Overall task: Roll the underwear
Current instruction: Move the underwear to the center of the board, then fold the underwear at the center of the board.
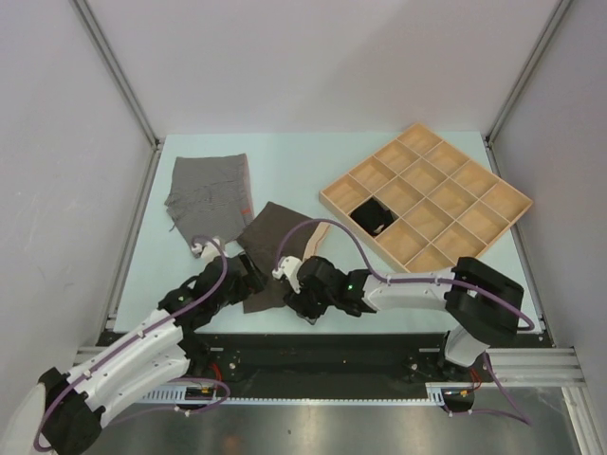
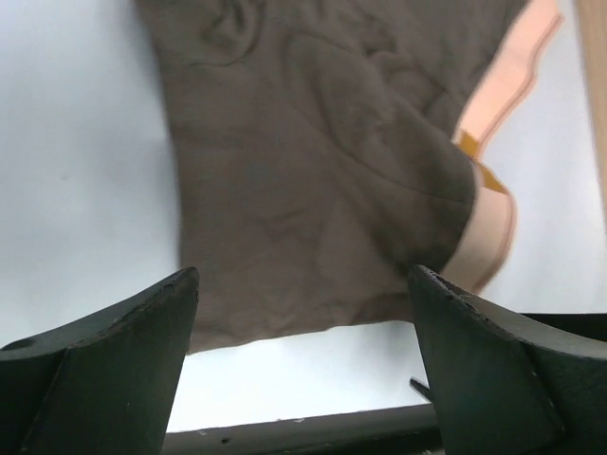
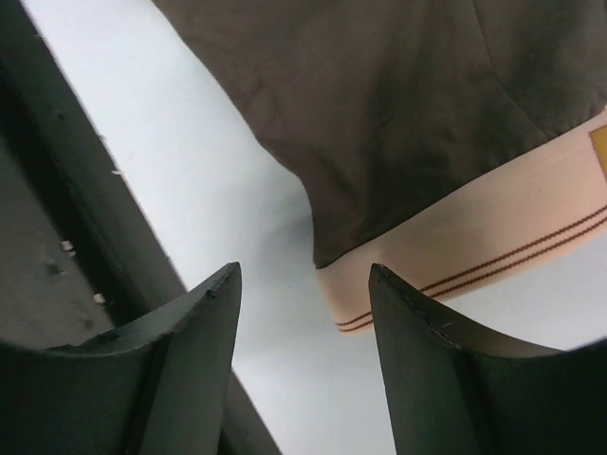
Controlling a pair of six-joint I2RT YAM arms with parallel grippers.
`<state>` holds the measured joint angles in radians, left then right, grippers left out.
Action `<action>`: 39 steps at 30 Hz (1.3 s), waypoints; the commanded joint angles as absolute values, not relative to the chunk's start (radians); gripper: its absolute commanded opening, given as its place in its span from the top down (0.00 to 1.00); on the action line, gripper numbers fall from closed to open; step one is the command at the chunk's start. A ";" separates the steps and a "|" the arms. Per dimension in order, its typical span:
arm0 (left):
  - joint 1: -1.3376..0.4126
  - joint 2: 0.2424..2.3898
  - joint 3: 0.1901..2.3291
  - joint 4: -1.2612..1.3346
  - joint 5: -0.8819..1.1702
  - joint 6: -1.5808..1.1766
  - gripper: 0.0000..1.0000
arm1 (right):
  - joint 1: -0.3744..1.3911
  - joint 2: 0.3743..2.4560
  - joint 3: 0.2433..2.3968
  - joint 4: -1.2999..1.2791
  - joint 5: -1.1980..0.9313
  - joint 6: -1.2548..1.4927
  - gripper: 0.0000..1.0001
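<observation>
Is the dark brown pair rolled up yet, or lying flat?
Flat, not rolled. The dark brown cloth briefs lie spread on the pale table, their peach waistband exposed along one edge; no coil shows.

A tray (image 1: 432, 204) with many boxes sits on the table (image 1: 285, 156), back right. The first briefs (image 1: 372, 217) lie in a box along the tray's front-left side. The second briefs (image 1: 211, 194) lie flat at the back left. The third briefs (image 1: 275, 248) lie in the middle, nearer the front. The left gripper (image 2: 303, 284) and right gripper (image 3: 303, 270) sit side by side at their front edge.
</observation>
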<state>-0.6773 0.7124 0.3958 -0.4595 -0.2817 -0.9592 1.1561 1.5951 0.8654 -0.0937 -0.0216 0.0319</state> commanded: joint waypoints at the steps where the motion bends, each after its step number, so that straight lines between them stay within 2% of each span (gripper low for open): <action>1: -0.647 0.675 0.365 -0.512 -0.255 -0.951 0.07 | 1.173 1.646 0.922 -0.060 0.064 -0.035 0.42; 11: -0.646 0.722 0.379 -0.653 -0.305 -1.012 0.12 | 1.212 1.670 0.917 -0.107 0.205 -0.014 0.50; 15: -0.646 0.744 0.385 -0.686 -0.316 -1.029 0.12 | 1.213 1.692 0.917 -0.115 0.207 -0.008 0.65; 16: -0.646 0.742 0.387 -0.689 -0.311 -1.029 0.15 | 1.216 1.700 0.922 -0.115 0.206 -0.005 0.76; 18: -0.649 0.732 0.376 -0.693 -0.295 -1.038 0.17 | 1.227 1.701 0.923 -0.115 0.207 -0.005 0.80; 20: -0.647 0.712 0.359 -0.690 -0.282 -1.049 0.24 | 1.238 1.703 0.928 -0.114 0.206 -0.005 0.85; 24: -0.649 0.681 0.328 -0.678 -0.262 -1.072 0.32 | 1.250 1.703 0.930 -0.097 0.201 0.015 0.85; 25: -0.649 0.680 0.321 -0.670 -0.258 -1.074 0.38 | 1.256 1.703 0.928 -0.095 0.199 0.018 0.85; 28: -0.647 0.695 0.301 -0.640 -0.229 -1.078 0.46 | 1.262 1.706 0.930 -0.089 0.199 0.026 0.85; 39: -0.652 0.713 0.308 -0.675 -0.253 -1.062 0.56 | 1.267 1.683 0.917 -0.081 0.203 0.038 0.85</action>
<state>-0.6514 0.7086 0.3111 -0.6456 -0.2478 -1.0561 1.2575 1.6936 0.8982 -0.1062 0.1909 0.0200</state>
